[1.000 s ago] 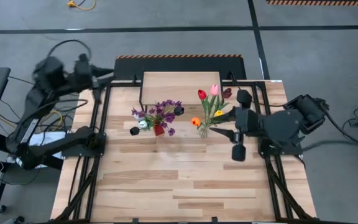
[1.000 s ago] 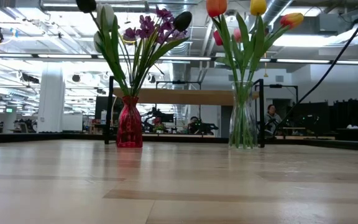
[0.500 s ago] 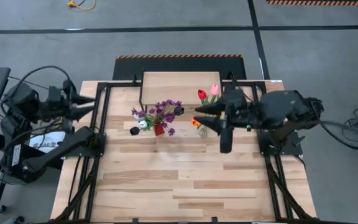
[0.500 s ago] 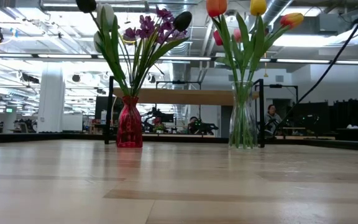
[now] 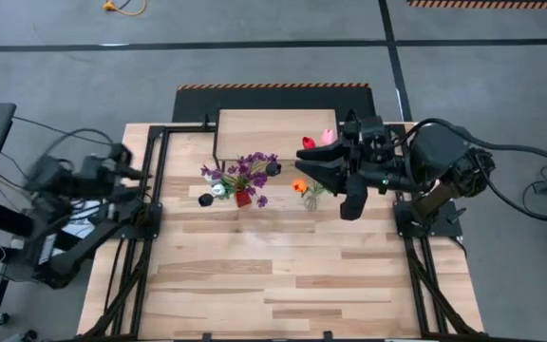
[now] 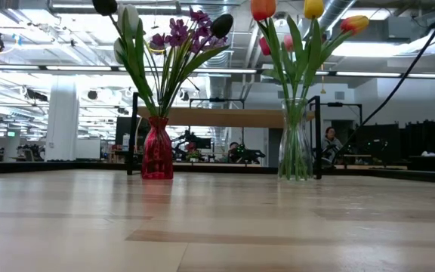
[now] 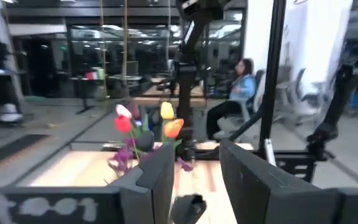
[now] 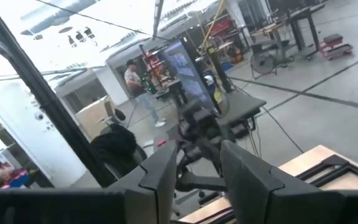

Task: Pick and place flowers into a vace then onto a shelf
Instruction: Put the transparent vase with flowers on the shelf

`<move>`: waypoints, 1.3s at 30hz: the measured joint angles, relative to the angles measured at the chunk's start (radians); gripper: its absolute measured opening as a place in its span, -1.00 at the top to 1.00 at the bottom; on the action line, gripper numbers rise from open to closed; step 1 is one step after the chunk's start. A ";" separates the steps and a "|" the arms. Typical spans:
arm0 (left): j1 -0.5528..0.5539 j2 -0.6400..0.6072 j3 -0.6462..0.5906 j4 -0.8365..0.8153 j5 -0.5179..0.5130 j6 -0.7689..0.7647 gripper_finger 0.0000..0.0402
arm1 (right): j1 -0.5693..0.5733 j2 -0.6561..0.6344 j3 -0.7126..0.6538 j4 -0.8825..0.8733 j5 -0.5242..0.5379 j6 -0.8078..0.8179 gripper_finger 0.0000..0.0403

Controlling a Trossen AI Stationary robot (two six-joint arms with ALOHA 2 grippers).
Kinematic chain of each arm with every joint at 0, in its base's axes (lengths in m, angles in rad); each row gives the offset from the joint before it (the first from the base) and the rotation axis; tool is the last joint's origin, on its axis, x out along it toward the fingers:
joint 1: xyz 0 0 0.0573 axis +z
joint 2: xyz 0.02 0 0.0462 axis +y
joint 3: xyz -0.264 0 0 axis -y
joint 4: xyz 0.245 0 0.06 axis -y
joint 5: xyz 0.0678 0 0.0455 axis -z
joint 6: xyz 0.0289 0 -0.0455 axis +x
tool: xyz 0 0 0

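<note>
I count two vases on the table [image 6: 217, 227]. The red vase [image 6: 157, 155] holds the purple sprig [image 6: 178, 34] and dark tulips. The clear vase [image 6: 296, 147] holds orange, yellow and pink tulips [image 6: 308, 9]. The right gripper [image 5: 304, 157] hovers over the clear vase, fingers parted, empty. The left gripper [image 7: 194, 186] moves over the table's left edge, likewise parted. The shelf [image 6: 225, 117] stands behind both vases.

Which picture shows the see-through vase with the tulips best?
The low view: the clear vase stands in full side profile, stems visible inside. In the high view the right claw partly covers it, so only a glint shows. The left wrist view shows just its blurry tulips. The right wrist view misses it.
</note>
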 joint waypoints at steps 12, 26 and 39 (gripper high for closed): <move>-0.005 -0.058 -0.214 0.154 0.675 -0.182 0.41 | 0.000 0.000 0.000 -0.005 0.154 -0.006 0.41; -0.258 -0.143 -0.198 -0.731 0.412 0.514 0.41 | 0.056 0.000 0.000 -0.170 0.390 0.100 0.41; -0.503 -0.142 -0.166 -0.287 -0.086 0.268 0.41 | 0.072 0.000 0.000 -0.258 0.398 0.088 0.41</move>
